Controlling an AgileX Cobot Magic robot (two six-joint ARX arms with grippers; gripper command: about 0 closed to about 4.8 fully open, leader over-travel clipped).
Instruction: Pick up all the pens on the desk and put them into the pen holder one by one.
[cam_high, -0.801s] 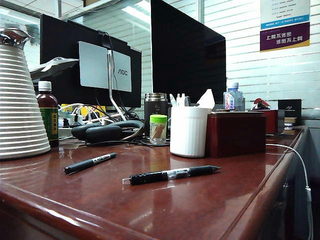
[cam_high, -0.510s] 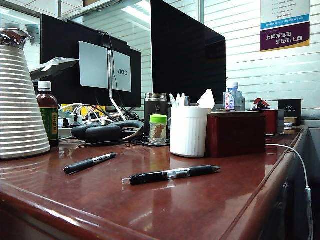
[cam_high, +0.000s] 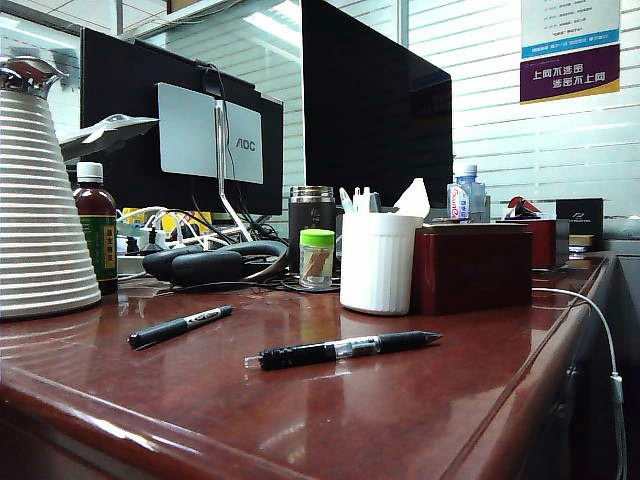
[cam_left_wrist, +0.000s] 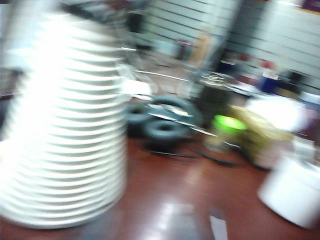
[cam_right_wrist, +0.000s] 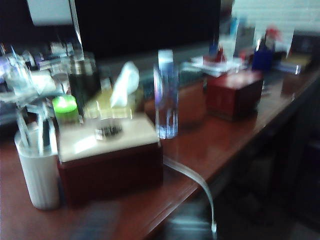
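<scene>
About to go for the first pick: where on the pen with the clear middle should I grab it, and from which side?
Take the pen with the clear middle across that clear middle part of its barrel, coming straight down from above. It lies flat on the desk, running left to right in the exterior view, so set the jaws across its width. Nothing crowds it; the marker lies apart. Neither gripper shows in the exterior view.

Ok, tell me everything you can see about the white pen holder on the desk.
The pen holder is a white cylindrical cup with fine vertical ribs, plastic-looking, standing upright on the reddish-brown desk. A few pale items poke out of its top. In the exterior view it stands just left of the dark red box, too close to tell whether they touch, with the green-capped jar at its other side. Both pens lie on the desk in front of it, untouched. Neither gripper is in the exterior view.
</scene>
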